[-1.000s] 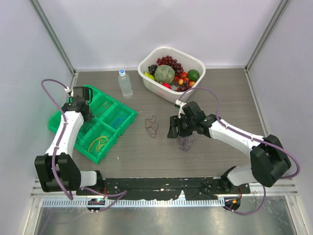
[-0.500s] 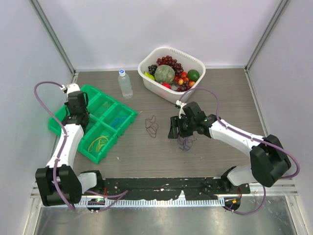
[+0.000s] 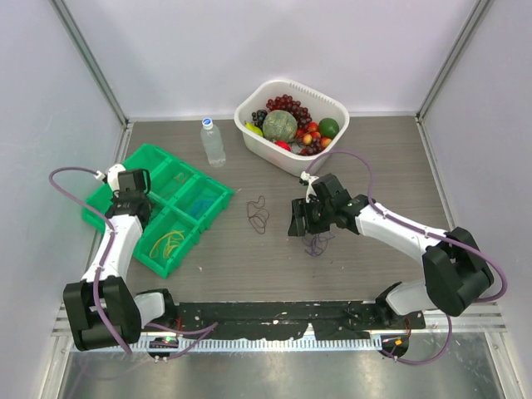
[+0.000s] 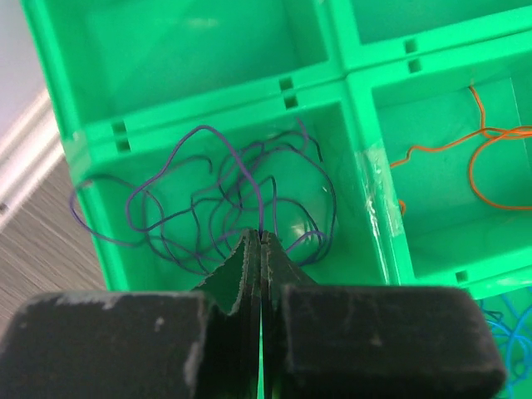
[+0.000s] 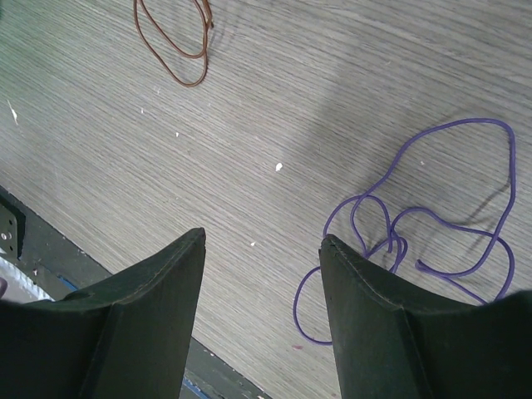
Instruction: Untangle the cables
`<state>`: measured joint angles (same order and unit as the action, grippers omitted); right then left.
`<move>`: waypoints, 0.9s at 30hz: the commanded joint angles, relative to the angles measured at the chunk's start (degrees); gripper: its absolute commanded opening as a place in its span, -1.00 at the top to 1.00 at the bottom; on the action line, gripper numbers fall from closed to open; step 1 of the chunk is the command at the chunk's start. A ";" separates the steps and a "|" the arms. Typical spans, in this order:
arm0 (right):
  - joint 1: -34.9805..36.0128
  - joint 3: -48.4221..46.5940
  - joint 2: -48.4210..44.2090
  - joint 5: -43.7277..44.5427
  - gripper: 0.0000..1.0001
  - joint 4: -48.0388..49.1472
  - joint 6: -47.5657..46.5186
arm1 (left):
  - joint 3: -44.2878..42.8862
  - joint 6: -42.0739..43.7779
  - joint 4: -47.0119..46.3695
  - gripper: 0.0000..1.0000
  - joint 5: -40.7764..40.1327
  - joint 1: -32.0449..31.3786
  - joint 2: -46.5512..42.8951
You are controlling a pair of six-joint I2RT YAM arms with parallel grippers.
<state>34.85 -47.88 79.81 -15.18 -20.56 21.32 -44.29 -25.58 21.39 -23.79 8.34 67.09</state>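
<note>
Over at the green plastic compartment tray (image 4: 208,125), the left gripper (image 4: 262,241) has its jaws pressed shut on a strand of the thin purple wire tangle (image 4: 241,170) lying in one compartment. Meanwhile the right gripper (image 5: 262,237) hangs with jaws spread wide above the grey wood-grain table (image 5: 249,125). A loose purple wire loop (image 5: 391,241) lies flat just beside one finger, and a thin brown wire loop (image 5: 179,79) lies well apart.
</note>
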 commanded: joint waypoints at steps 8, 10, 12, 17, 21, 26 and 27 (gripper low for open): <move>-0.22 -0.38 -0.61 -0.03 -0.25 2.10 0.21 | -5.26 -18.54 10.59 0.58 4.28 0.19 2.07; -0.22 0.06 -1.32 0.24 -0.25 1.84 0.30 | -8.42 -19.59 13.84 0.20 3.41 0.10 2.87; -0.22 0.07 -1.41 0.50 -0.25 1.40 0.30 | -11.41 -20.56 16.66 0.00 2.26 -0.42 3.05; -0.22 0.07 -1.67 1.20 -0.25 0.69 0.56 | -16.96 -23.54 21.14 -0.07 -1.34 -7.00 3.05; -0.40 -0.37 -2.03 1.91 -0.25 0.43 1.26 | -19.86 -19.70 18.18 -0.04 -4.86 -19.55 4.45; -1.01 -0.20 -3.87 4.28 -0.25 0.34 3.55 | -20.75 -8.97 7.72 -0.04 3.64 -33.54 10.50; -1.54 -0.02 -4.83 4.63 -0.25 0.34 4.07 | -20.83 -7.74 6.14 -0.03 5.49 -35.39 12.26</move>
<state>34.35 -47.77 79.09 -13.26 -21.10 23.09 -63.90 -41.21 35.73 -24.40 -20.38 74.37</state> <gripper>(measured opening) 0.625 0.518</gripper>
